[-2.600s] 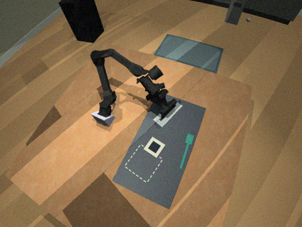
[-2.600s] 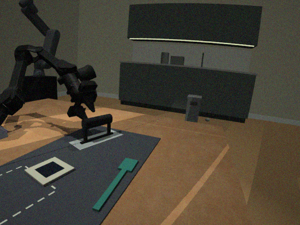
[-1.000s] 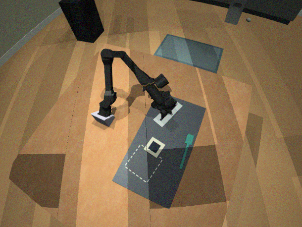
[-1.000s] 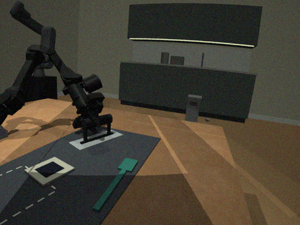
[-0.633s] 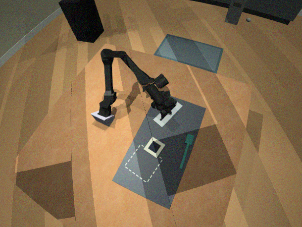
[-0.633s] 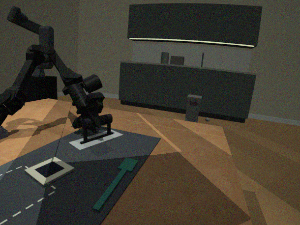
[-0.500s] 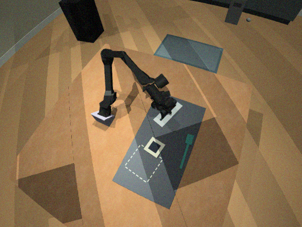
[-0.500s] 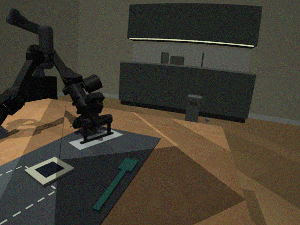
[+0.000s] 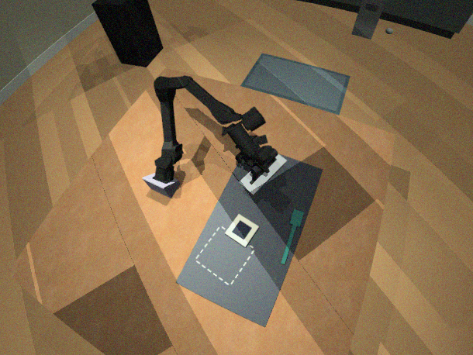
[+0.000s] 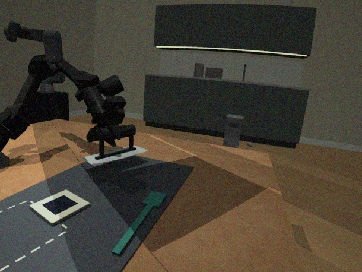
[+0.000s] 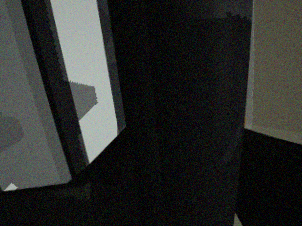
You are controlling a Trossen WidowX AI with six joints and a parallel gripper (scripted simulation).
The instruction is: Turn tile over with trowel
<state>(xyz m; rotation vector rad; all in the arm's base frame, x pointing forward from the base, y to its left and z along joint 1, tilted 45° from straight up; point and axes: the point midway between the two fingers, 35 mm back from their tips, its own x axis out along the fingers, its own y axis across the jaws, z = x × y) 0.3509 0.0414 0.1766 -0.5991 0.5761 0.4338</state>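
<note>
Over the mat's arm-side end: a trowel with a black bar handle and flat pale rectangular blade (image 9: 250, 187) (image 10: 140, 151) (image 11: 82, 28), held raised.
Black gripper (image 9: 257, 164) (image 10: 112, 135): clenched on the trowel's handle.
Grey rectangular mat (image 9: 248, 302) (image 10: 98, 237): cream square tile (image 9: 242, 230) (image 10: 60, 204) borne, dark-square side up, overlapping one corner of the white dashed outline (image 9: 230, 284) (image 10: 20, 259).
Mat's long edge, away from the arm's base: green flat-headed tool (image 9: 297, 218) (image 10: 155, 199) laid just inside.

Tile (image 9: 235, 235) (image 10: 43, 214) on mat (image 9: 248, 306) (image 10: 98, 225), over outline's (image 9: 214, 274) (image 10: 31, 249) edge; green tool to R in top view, same mat.
</note>
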